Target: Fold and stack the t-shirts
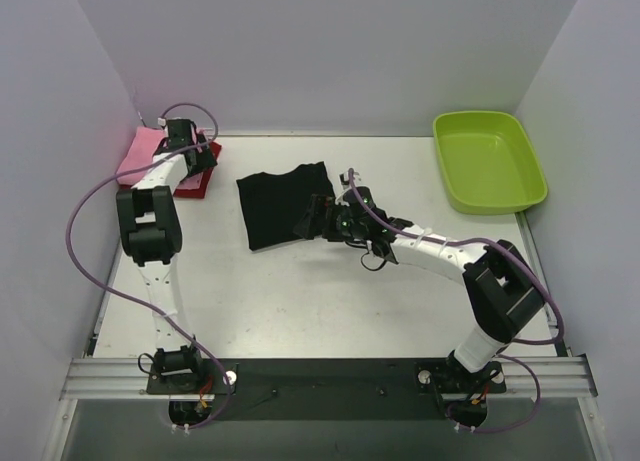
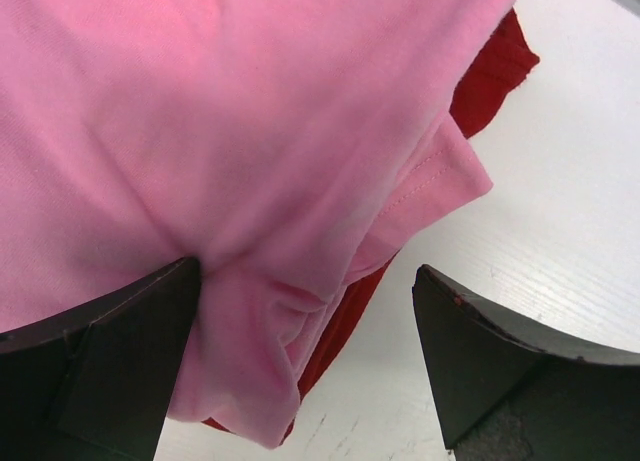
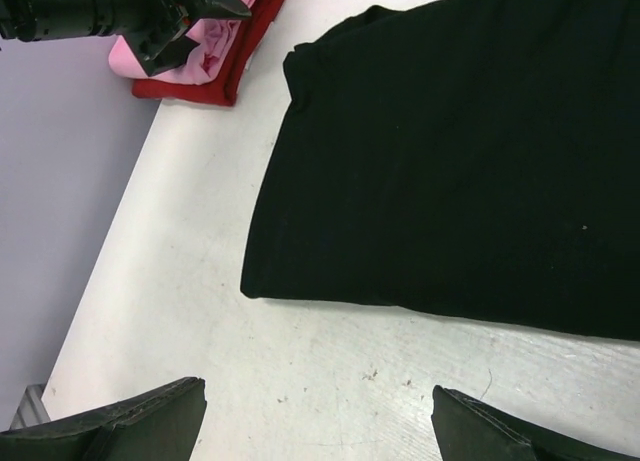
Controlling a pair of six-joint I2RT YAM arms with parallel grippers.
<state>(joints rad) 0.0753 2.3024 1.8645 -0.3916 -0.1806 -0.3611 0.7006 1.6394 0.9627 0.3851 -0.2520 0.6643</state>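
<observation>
The pink t-shirt (image 1: 140, 149) lies folded on the dark red t-shirt (image 1: 196, 185) at the table's far left. My left gripper (image 1: 197, 157) hovers over that stack, open. In the left wrist view its jaws (image 2: 310, 361) straddle a folded corner of the pink shirt (image 2: 250, 131), and the left finger (image 2: 110, 371) touches the cloth. The red shirt (image 2: 495, 71) peeks out beneath. The black t-shirt (image 1: 285, 203) lies folded mid-table. My right gripper (image 1: 312, 219) is open at its near right edge. In the right wrist view the jaws (image 3: 320, 421) stand over bare table just short of the black shirt (image 3: 460, 151).
A lime-green tub (image 1: 488, 159) stands at the back right. White walls close in the left, back and right sides. A purple cable (image 1: 85, 251) loops off the left arm.
</observation>
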